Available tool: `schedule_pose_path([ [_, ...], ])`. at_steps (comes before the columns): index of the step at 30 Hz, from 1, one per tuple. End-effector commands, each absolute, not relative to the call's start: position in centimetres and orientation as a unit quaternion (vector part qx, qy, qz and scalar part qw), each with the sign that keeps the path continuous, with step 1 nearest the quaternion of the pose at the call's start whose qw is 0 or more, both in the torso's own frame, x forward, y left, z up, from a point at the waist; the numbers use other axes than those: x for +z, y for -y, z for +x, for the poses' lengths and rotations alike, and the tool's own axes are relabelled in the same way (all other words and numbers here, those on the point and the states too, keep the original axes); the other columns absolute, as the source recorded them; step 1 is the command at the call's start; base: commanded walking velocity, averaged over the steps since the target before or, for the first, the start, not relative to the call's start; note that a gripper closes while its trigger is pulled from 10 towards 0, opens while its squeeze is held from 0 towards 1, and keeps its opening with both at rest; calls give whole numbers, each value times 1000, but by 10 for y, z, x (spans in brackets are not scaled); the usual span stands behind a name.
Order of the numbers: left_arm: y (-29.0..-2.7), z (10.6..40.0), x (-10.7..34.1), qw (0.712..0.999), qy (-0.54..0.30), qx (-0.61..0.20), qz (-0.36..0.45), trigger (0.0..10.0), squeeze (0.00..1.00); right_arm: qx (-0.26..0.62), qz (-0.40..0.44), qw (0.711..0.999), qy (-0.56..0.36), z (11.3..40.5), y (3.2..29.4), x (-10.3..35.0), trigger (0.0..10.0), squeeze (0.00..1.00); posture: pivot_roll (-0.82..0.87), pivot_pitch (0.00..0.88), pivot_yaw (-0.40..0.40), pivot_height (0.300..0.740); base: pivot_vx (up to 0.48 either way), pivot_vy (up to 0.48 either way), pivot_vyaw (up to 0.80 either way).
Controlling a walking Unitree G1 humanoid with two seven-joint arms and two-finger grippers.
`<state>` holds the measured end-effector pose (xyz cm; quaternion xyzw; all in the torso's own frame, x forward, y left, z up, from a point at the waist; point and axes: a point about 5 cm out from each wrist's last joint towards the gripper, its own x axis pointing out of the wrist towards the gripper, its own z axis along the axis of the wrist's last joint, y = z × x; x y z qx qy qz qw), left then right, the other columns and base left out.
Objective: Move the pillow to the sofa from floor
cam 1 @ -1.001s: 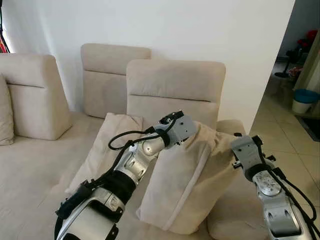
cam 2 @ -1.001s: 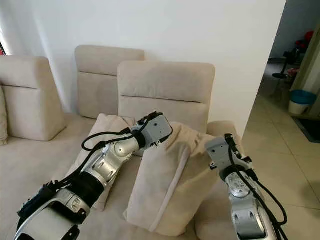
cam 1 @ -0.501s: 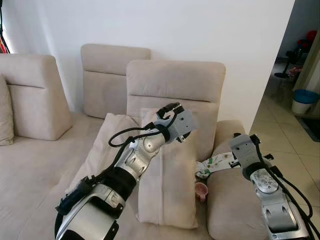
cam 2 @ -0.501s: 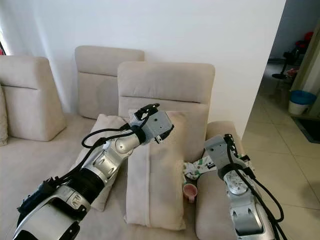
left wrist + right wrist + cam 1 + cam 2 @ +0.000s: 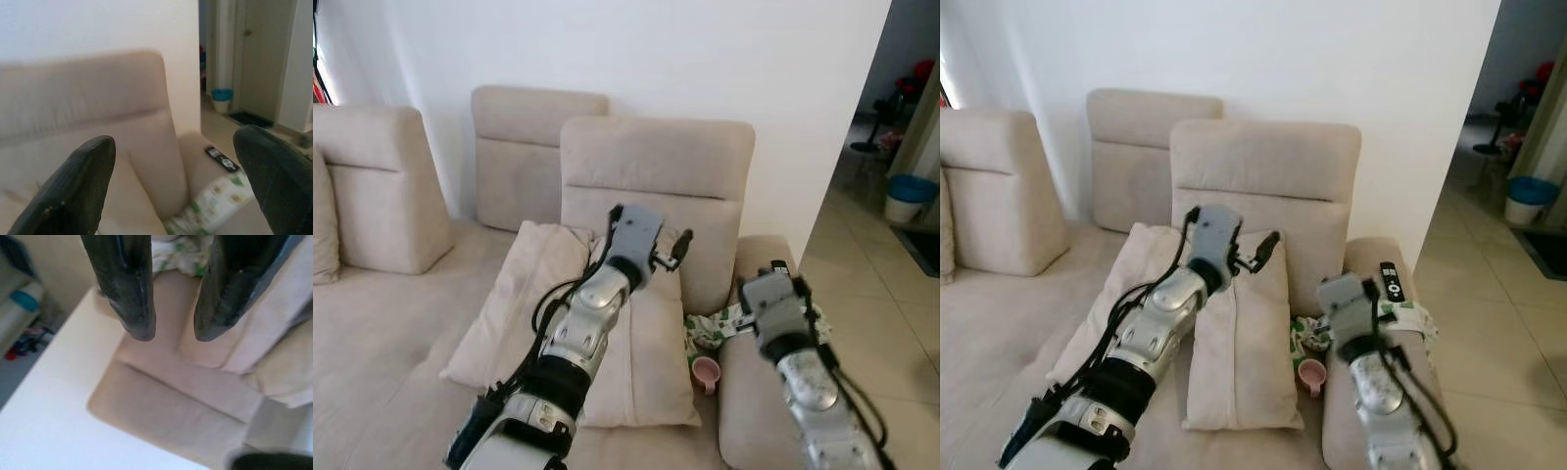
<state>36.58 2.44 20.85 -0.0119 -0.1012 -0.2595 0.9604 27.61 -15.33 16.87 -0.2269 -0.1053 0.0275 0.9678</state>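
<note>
Left eye view: a beige sofa (image 5: 391, 323) fills the left and centre of the frame, against a white wall. The pillow (image 5: 646, 343) lies on the sofa seat at centre, its top edge leaning on the backrest, beside a second cushion (image 5: 514, 304) to its left. My left arm reaches up the middle of the frame; my left gripper (image 5: 668, 250) hovers above the pillow's top edge, its fingers spread apart and holding nothing. My right arm rises at the lower right, over the sofa's armrest. A patterned cloth (image 5: 724, 321) and a small pink cup (image 5: 706, 371) sit in the gap between pillow and armrest.

Right eye view: a black remote control (image 5: 1390, 280) lies on the armrest, right of centre, next to the patterned cloth.

Left wrist view: my two black fingers (image 5: 73, 191) stand wide apart at the lower corners, with the backrest, remote and cloth between them.

Right wrist view: my right gripper (image 5: 173, 330) points from the top of the frame, fingers a little apart and empty, with blurred beige cushions beyond.
</note>
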Motion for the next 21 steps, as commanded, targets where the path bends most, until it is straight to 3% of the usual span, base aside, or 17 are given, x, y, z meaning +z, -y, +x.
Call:
schedule_pose_path([
  [1,-30,365,198,964,80,-254,-27,10000,0,24,-222,967,124,272,151,167,10000,0,-89,0,34,740,0,0,0],
  [13,-44,349,162,971,63,-227,-32,10000,0,24,-170,977,125,251,157,140,10000,0,-82,0,38,740,0,0,0],
  [21,-82,330,131,984,37,-167,-49,10000,0,16,-160,976,144,227,168,130,10000,0,-71,0,39,740,0,0,0],
])
